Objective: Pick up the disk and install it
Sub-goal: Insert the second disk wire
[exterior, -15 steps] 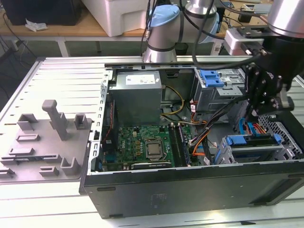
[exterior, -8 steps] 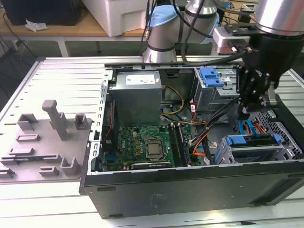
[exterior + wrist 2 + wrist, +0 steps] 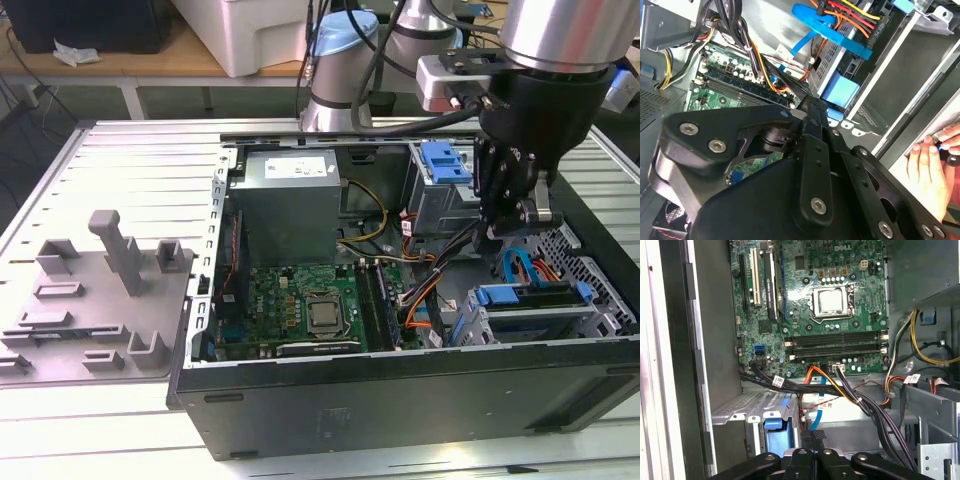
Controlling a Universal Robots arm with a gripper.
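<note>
Over at the exterior view's right, the arm point(image 3: 560, 60) hangs above an open computer case point(image 3: 400, 400) that lies on the slatted metal counter point(image 3: 140, 160). Its fingers point(image 3: 498, 236) look pressed together with nothing between them, down inside the case. Just below them I see the disk point(image 3: 527, 296), edge-on in its blue frame, sitting in the metal cage point(image 3: 520, 325) at the case's near corner on that side. The fingers are close to it, but I cannot tell if they touch. A second blue frame point(image 3: 446, 161) sits in the cage farther back. The green board point(image 3: 290, 300) fills the middle of the case, with the grey power box point(image 3: 292, 200) behind it. A grey plastic fixture point(image 3: 95, 300) lies on the counter at the exterior view's left.

From the second wrist view, I get the black fingers point(image 3: 812, 117) shut tip to tip and empty. Just past their tips is a blue tab point(image 3: 841, 91) on the disk's frame, with a blue ribbon point(image 3: 832, 35) and orange and red wires point(image 3: 850, 12) beyond it. A person's hands are beyond the case rim.

From the first wrist view, the closed fingers point(image 3: 812, 440) sit between the cage with the blue tab point(image 3: 776, 437) and a bundle of black cables point(image 3: 875, 415). The board point(image 3: 815, 300) lies beyond.
</note>
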